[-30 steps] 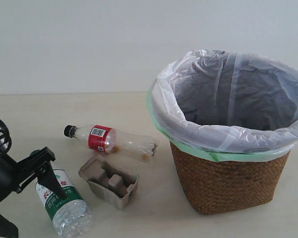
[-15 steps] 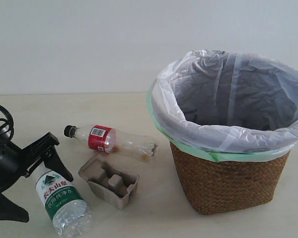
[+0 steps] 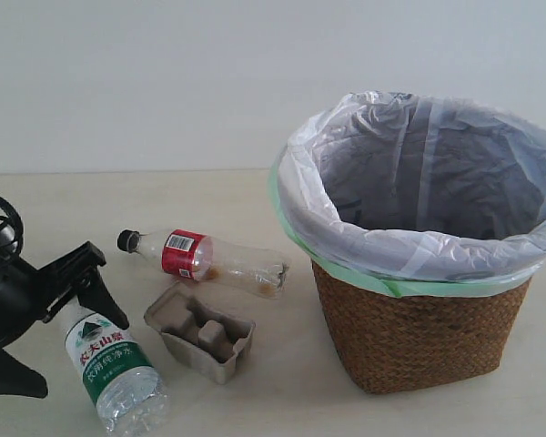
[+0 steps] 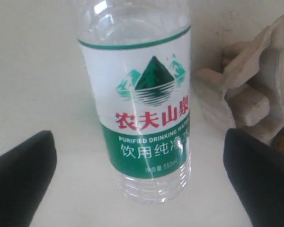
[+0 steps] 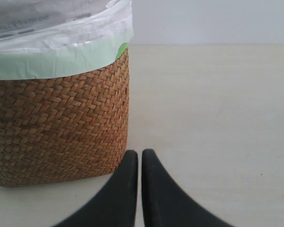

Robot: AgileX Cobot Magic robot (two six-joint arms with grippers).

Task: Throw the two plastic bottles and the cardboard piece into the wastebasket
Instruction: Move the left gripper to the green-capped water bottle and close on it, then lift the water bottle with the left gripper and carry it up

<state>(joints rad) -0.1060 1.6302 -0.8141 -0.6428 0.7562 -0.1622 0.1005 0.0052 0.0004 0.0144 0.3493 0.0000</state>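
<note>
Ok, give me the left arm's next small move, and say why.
Probably lower a little and close on the green-label bottle. The left end effector is open, its fingers standing either side of the bottle with gaps showing, so nothing is gripped yet. The cardboard tray lies close beside one finger, so come down straight.

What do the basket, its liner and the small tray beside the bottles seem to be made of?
Wastebasket: likely wicker or similar fibre, brown, matte; the plaited weave shows. Liner: thin plastic film, translucent white, crinkled. Cardboard piece: probably moulded pulp, grey-beige, dull, with soft rounded dividers.
</note>
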